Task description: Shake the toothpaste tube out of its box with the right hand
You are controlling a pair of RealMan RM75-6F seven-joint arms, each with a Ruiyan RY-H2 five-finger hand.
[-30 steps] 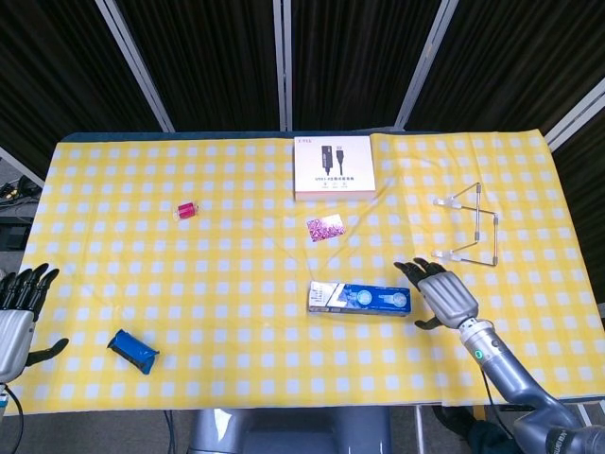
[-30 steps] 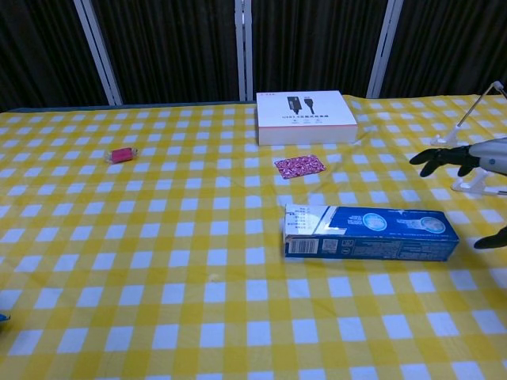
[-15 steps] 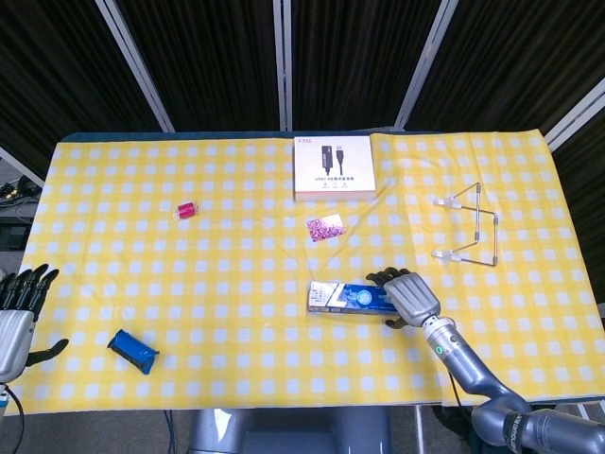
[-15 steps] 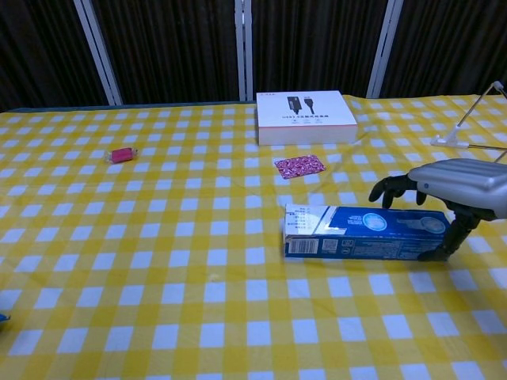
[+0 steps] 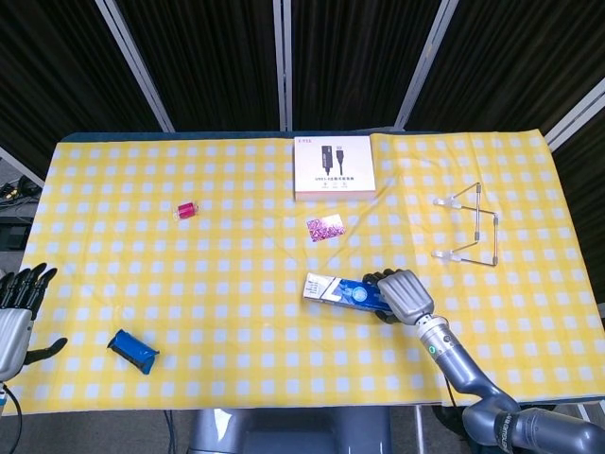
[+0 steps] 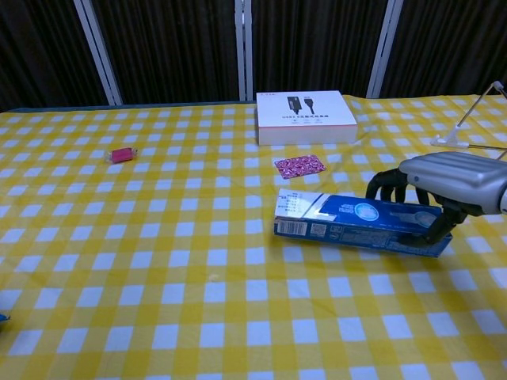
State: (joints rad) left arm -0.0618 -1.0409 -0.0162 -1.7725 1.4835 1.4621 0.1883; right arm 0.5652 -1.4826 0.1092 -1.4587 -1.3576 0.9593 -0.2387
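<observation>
Toothpaste box (image 6: 360,226), gripped by right hand (image 6: 451,184), tilted

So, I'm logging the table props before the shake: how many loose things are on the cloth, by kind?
Boxes: 2, the toothpaste box in the right hand and the white cable box
Small pink items: 2
Blue packet: 1
Wire stand: 1
Total: 6

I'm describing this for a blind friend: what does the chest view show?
A metal robot right hand grips one end of a blue toothpaste box on a yellow checked tablecloth. Behind lie a white box and a small pink packet.
</observation>
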